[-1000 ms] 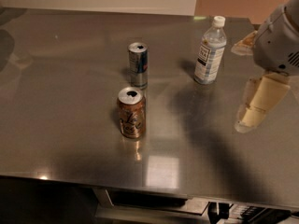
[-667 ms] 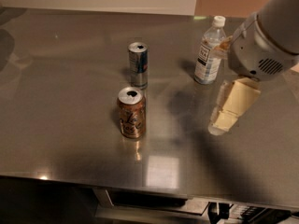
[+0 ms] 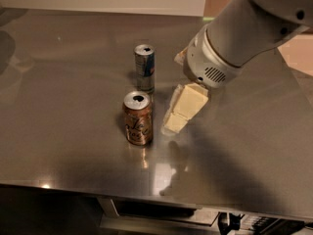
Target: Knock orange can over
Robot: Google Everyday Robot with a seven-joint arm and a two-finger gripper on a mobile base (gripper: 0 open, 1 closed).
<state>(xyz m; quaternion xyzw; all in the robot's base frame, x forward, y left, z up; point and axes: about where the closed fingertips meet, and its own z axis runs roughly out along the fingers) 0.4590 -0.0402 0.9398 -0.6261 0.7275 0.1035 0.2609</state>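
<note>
The orange can (image 3: pixel 137 119) stands upright on the steel table (image 3: pixel 58 131), near the front middle; it is copper-orange with dark cursive lettering and a silver top. My gripper (image 3: pixel 173 124) hangs just to the right of it, low over the table, a small gap from the can's side. Its cream fingers (image 3: pixel 189 103) are wide open and hold nothing. The big white arm (image 3: pixel 234 38) reaches in from the upper right.
A slimmer silver-and-blue can (image 3: pixel 145 67) stands upright just behind the orange can. The table's front edge (image 3: pixel 146 192) runs along the bottom, with dark equipment below it. The arm hides what is behind it at the back right.
My gripper and arm have swung left and down from the right side, ending close beside the orange can. The arm now covers the water bottle. Both cans have not moved.
</note>
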